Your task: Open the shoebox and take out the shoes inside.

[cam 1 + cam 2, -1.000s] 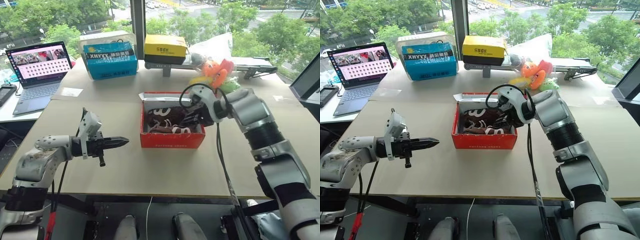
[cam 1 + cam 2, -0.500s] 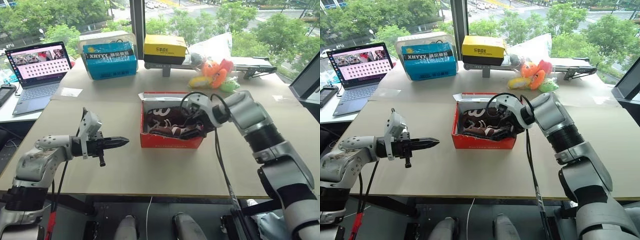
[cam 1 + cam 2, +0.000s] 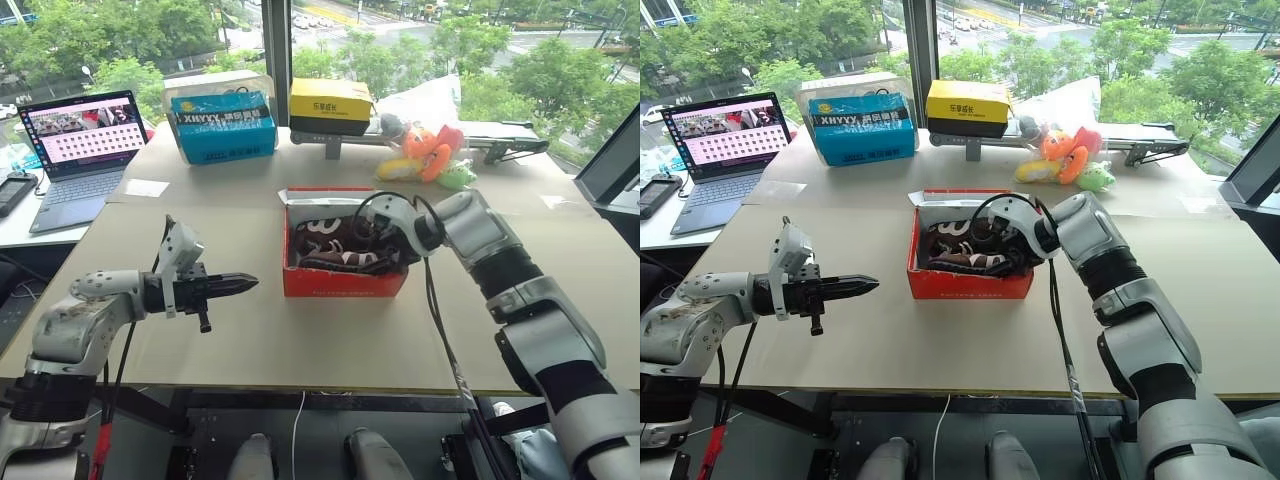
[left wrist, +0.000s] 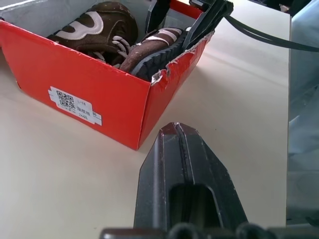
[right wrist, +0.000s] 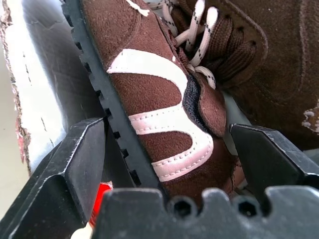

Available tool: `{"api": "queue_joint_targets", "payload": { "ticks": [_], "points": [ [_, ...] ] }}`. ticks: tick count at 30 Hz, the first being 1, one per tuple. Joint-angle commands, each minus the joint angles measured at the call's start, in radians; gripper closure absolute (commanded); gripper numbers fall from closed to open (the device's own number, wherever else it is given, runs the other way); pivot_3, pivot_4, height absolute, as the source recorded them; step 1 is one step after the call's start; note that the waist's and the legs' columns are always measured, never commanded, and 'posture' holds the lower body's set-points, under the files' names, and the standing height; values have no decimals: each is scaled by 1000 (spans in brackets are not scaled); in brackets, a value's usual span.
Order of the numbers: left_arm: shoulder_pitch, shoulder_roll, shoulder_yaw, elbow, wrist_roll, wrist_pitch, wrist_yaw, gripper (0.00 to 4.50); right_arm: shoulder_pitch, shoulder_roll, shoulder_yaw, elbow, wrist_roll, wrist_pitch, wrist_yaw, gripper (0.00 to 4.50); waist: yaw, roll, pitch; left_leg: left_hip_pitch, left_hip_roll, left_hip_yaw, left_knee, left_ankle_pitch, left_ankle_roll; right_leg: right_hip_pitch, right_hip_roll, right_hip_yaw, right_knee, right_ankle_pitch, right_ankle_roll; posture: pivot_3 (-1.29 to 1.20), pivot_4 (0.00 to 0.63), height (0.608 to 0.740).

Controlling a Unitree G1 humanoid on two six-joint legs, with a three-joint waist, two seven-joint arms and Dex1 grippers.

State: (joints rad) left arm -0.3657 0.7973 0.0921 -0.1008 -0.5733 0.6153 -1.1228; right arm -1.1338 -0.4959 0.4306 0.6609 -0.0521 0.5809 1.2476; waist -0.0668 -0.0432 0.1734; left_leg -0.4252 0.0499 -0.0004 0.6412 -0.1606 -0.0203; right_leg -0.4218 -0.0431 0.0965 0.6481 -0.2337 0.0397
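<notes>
A red cardboard shoebox [image 3: 343, 281] sits open at the centre of the frame on a tan table [image 3: 300, 345], its lid already off. Inside lie two small dark brown suede shoes [image 3: 335, 243] with pale stripes and white laces.

The right gripper [image 5: 169, 167] reaches down into the right end of the box. Its two black fingers stand spread, one on each side of the nearer shoe [image 5: 164, 119], which lies tipped on its side with the toothed dark sole toward one finger. Neither finger clearly presses the shoe yet.

The left gripper [image 3: 232, 285] hovers over the table at the left of centre, well apart from the box, its fingers pressed together on nothing and pointing toward the box.

The shoes look light and soft. The suede upper would likely give under pressure, while the rubber sole is stiffer and offers grip. Closing across the midfoot, sole on one side and striped upper on the other, seems the firmest hold. The laces could snag. The thin box, torn at its front corner [image 4: 167, 74], is light and may lift along with the shoe.
</notes>
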Motion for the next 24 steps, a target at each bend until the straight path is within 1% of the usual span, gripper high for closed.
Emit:
{"api": "queue_joint_targets", "payload": {
  "ticks": [1,5,6,11,15,16,20,24],
  "points": [
    [-14,6,9,-19,-4,-4,1,4500,-1,-3,-2,10,-25,-4,-1,1422,0,0,0,0,0,0,0,0,0,0,0,0,0,0,0,0,150,716],
    [-18,4,7,-16,-2,-6,2,4500,3,-2,-6,2,-32,-3,4,2641,-1,0,0,0,0,0,0,0,0,-1,0,0,0,2,3,0,150,716],
    [-20,3,6,-15,-2,-7,2,4500,3,0,-8,2,-34,-3,2,2855,-1,0,0,0,0,0,0,0,0,-1,0,0,0,2,4,0,150,716],
    [-27,0,1,-6,3,-11,1,4500,-6,1,-21,-28,-31,6,-7,2855,-2,0,0,-1,0,0,0,0,0,-1,0,0,0,2,4,0,150,716],
    [-31,-2,-1,1,5,-14,-2,4500,-21,-31,-45,-183,4,60,43,2855,-2,1,1,-3,0,0,0,0,0,-3,0,0,1,2,4,0,150,716],
    [-32,-2,-2,3,6,-15,-3,4500,-23,-41,-54,-227,17,75,58,2855,-2,2,2,-5,0,0,0,0,0,-6,0,0,1,4,6,0,150,716],
    [-34,-3,-3,8,9,-17,-7,4500,-28,-68,-86,-357,65,138,83,2855,-1,2,2,-16,0,0,-1,0,0,-17,0,0,3,4,6,0,150,716],
    [-34,-6,-3,7,12,-16,-11,4500,-59,-66,-172,-444,170,262,88,2855,0,2,3,-18,0,0,-1,0,0,-18,0,0,4,6,3,0,150,716]
  ]
}}
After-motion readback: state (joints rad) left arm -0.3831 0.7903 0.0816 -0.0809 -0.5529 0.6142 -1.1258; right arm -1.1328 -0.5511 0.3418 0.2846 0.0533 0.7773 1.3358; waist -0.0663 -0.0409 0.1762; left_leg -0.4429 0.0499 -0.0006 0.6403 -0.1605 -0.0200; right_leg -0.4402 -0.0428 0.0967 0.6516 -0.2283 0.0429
